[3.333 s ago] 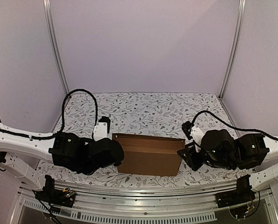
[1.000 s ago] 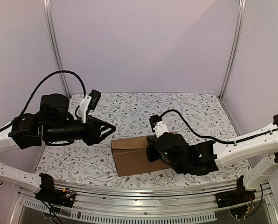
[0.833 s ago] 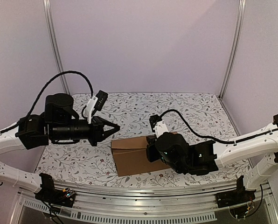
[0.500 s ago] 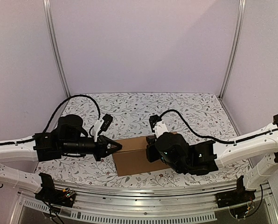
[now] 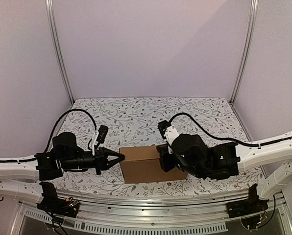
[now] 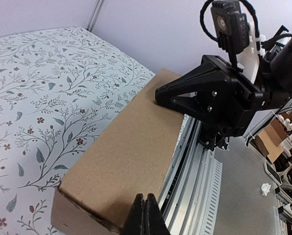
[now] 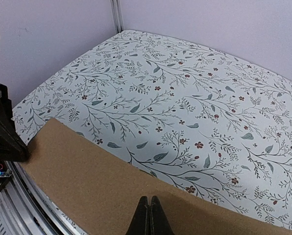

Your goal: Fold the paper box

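The paper box (image 5: 143, 164) sits on the counter (image 5: 195, 115) under the tips of the two grippers, standing as a closed, shallow brown block with its lid panel lying flat. The left gripper (image 5: 120, 156) has its fingers pinched fully together with nothing between them, and its tip meets the box's near end at the top edge. In the left wrist view the cardboard stretches straight ahead of the fingertips. The right gripper (image 7: 149, 213) is likewise closed tight and empty. Its tip rests on the lid near the middle, so the board runs away beneath and ahead of it toward the left gripper. By the look of it the folding is nearly done, and the step in hand is pressing and steadying: closed tips serve as pushers, one bracing an end and the other the middle while the lid is seated. The corner just ahead of the left gripper looks a little ragged, with a slight gap along the edge, though it is hard to say whether a flap there is untucked. The next move likely calls for even downward pressure along the lid's edge while the other end stays braced, since a push from one side alone could skid the light box across the counter. No brand, label or writing can be read. The cardboard is plain, and the counter cover carries only a leaf-and-flower print.
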Robot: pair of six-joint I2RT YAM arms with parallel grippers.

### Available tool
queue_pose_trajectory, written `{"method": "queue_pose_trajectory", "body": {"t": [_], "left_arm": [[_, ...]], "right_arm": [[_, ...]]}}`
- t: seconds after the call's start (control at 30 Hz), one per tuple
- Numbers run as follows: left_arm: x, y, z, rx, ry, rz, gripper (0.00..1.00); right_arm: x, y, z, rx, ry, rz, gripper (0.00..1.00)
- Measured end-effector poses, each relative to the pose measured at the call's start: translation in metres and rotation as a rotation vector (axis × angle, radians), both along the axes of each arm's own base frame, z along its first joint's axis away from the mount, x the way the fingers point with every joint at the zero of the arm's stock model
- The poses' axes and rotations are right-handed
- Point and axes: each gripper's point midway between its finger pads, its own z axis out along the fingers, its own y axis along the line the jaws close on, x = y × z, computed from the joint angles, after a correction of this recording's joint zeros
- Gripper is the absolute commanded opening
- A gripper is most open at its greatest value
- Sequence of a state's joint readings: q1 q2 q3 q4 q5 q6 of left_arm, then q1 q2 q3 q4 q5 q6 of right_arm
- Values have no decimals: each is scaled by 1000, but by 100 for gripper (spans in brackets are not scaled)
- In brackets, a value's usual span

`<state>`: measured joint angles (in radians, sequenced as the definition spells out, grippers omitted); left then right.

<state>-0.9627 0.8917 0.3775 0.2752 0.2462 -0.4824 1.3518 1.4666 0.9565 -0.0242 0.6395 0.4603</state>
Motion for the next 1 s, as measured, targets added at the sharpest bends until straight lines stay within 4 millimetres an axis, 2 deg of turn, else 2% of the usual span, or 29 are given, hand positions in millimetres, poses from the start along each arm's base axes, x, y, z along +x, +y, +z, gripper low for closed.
{"method": "queue_pose_trajectory", "body": {"t": [0.1,0.3,0.4,0.47,0.53,0.7,0.73,1.0], "left_arm": [[1,1,-1,3,1,6,0],[4,0,-4,13,2,19,0],[6,-2,-5,17,2,19,0],[8,-4,-5,20,3,19,0],[9,-6,-4,20,3,19,0],[10,-8,-5,23,3,16,0],[10,-9,-5,23,3,16,0],[12,-10,-5,26,4,20,0]], "right_arm": [[-2,-16,12,-34,5,43,0],[8,-65,60,15,-35,28,0],[10,-85,72,37,-51,10,0],[8,-94,69,28,-48,5,0],[6,-103,56,5,-36,-1,0],[-1,-125,-1,-68,40,-28,0],[-1,-126,-7,-52,52,-37,0],[-3,-130,-13,107,104,-91,0]]}}
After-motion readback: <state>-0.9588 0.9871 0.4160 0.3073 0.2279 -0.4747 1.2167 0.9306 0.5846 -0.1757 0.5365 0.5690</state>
